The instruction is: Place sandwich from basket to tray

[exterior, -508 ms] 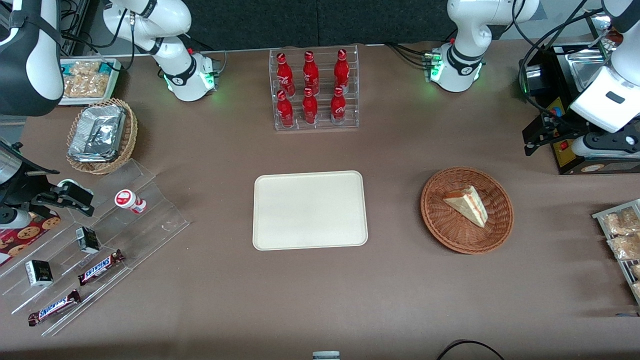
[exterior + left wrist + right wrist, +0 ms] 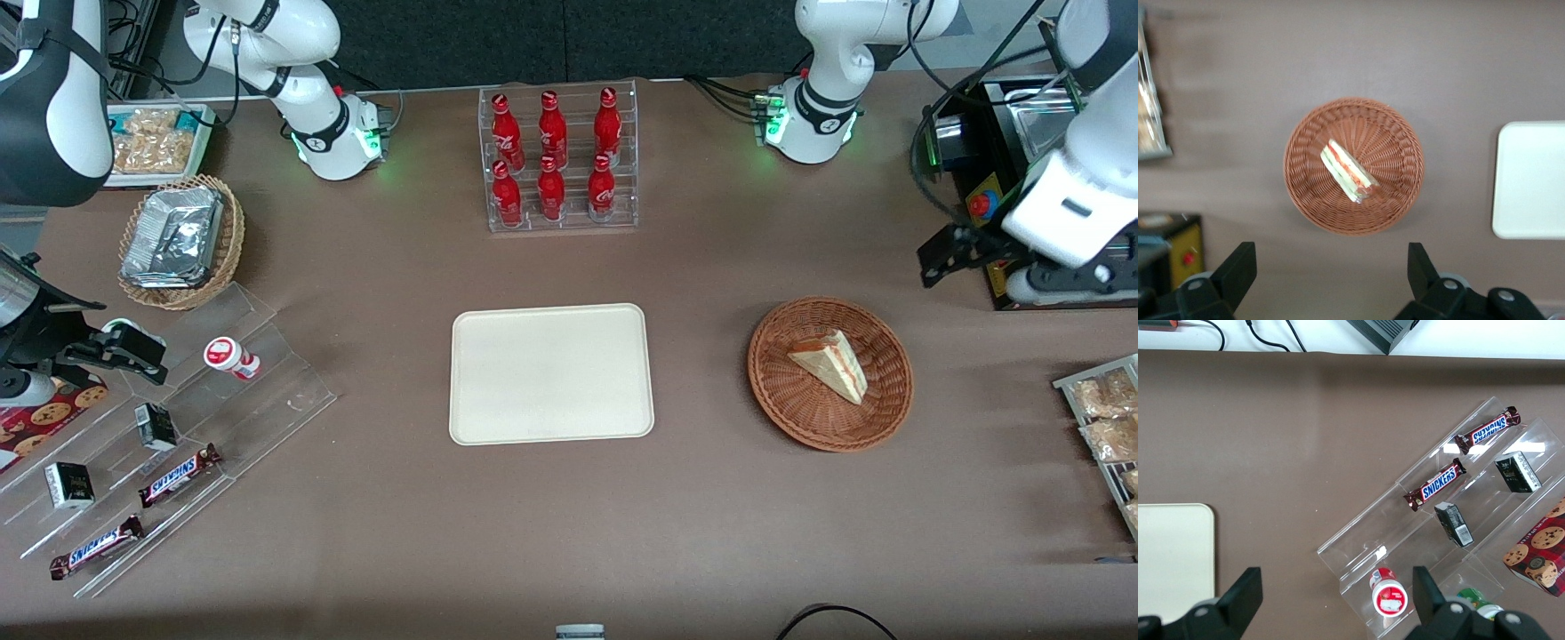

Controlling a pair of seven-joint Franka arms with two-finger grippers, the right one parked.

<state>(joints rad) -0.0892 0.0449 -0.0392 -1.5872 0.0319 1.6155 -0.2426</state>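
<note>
Although the front view shows the whole table, the working arm's black two-finger gripper [image 2: 944, 258] is partly lost against the dark box beside it, so its fingers are hard to make out there. It hangs above the table, farther from the camera than the round reddish-brown wicker basket [image 2: 830, 373] and toward the working arm's end. The small triangular white-bread sandwich [image 2: 831, 363] with its red-orange filling stripe lies inside the basket. The flat cream-white rectangular tray [image 2: 551, 373] lies bare, well apart from the basket, toward the parked arm's end.

In the left wrist view the gripper [image 2: 1328, 270] is plainly spread wide, its two dark fingers [image 2: 1238, 270] apart, holding nothing and touching nothing. The basket [image 2: 1305, 200] and sandwich [image 2: 1348, 172] lie below it, and what seems to be clear wrap glints at one corner of the sandwich. Only one end of the tray [image 2: 1531, 180] shows, cut off by the frame.

In the right wrist view, only one end of the tray [image 2: 1171, 560] shows.
</note>
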